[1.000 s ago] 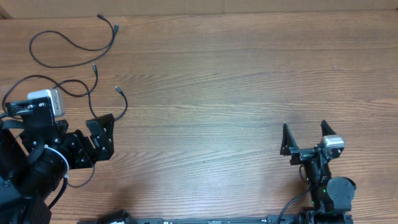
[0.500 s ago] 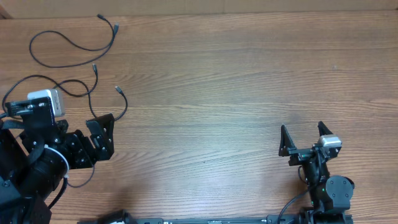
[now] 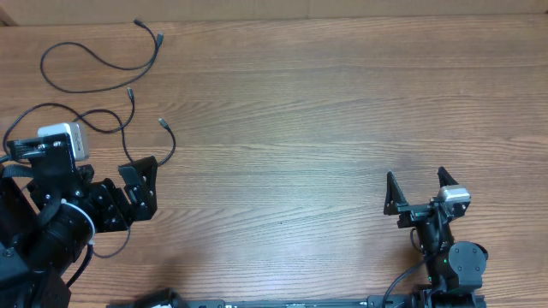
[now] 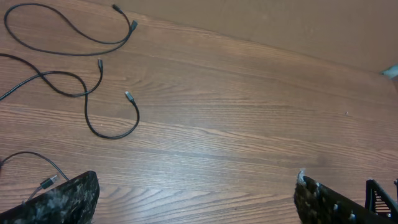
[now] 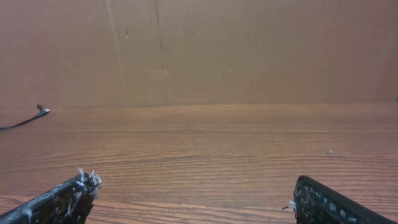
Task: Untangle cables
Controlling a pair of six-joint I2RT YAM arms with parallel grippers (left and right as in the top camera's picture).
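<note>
Three thin black cables lie loose at the table's far left. One is a wide loop ending in a plug [image 3: 159,38], also in the left wrist view [image 4: 132,25]. A second has its plug [image 3: 130,92] below that loop [image 4: 99,63]. A third curls from its plug [image 3: 163,124] toward my left gripper [image 4: 127,95]. My left gripper [image 3: 142,188] is open and empty over the near edge of the cables; its fingers frame bare wood [image 4: 193,199]. My right gripper [image 3: 417,181] is open and empty at the near right [image 5: 196,193]. One cable end [image 5: 38,112] shows far off.
A white block [image 3: 64,139] sits on the left arm, with thicker arm wires around it. A brown cardboard wall [image 5: 199,50] backs the far table edge. The wooden tabletop [image 3: 300,128] spans between the arms.
The right gripper has shifted very slightly to the left. The left arm and the cables have not moved.
</note>
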